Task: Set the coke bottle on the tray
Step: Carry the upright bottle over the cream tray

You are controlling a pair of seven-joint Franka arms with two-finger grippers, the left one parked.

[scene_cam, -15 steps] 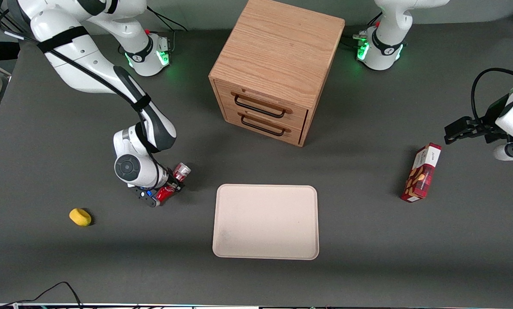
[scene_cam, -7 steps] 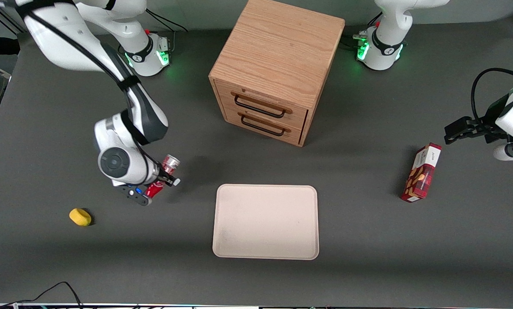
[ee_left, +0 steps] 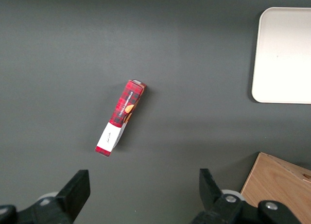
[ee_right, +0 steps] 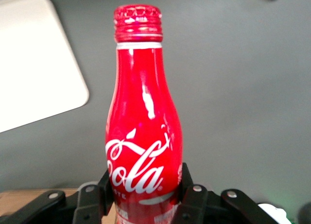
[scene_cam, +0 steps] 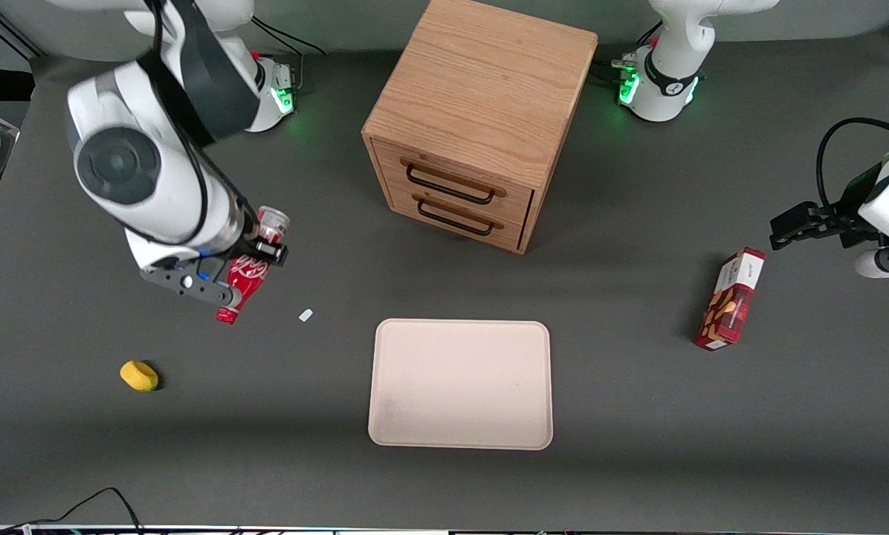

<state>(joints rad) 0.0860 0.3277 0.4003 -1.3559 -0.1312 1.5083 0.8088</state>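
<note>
My right gripper (scene_cam: 257, 251) is shut on the coke bottle (scene_cam: 247, 273), a slim red bottle with white script. It holds the bottle well above the table, about level, with the red cap pointing toward the front camera and the silvery base end away from it. In the right wrist view the bottle (ee_right: 144, 127) stands between the two black fingers (ee_right: 190, 195), which press on its lower body. The cream tray (scene_cam: 461, 384) lies flat on the table, nearer the front camera and toward the parked arm's end from the gripper. A corner of it shows in the right wrist view (ee_right: 34, 63).
A wooden two-drawer cabinet (scene_cam: 479, 119) stands farther from the front camera than the tray. A yellow object (scene_cam: 139, 375) lies toward the working arm's end. A small white scrap (scene_cam: 305, 315) lies on the table near the tray. A red snack box (scene_cam: 731, 299) lies toward the parked arm's end.
The right arm has lifted the coke bottle off the table and risen high, moving away from the tray's end. A small white scrap now lies where the bottle was.
</note>
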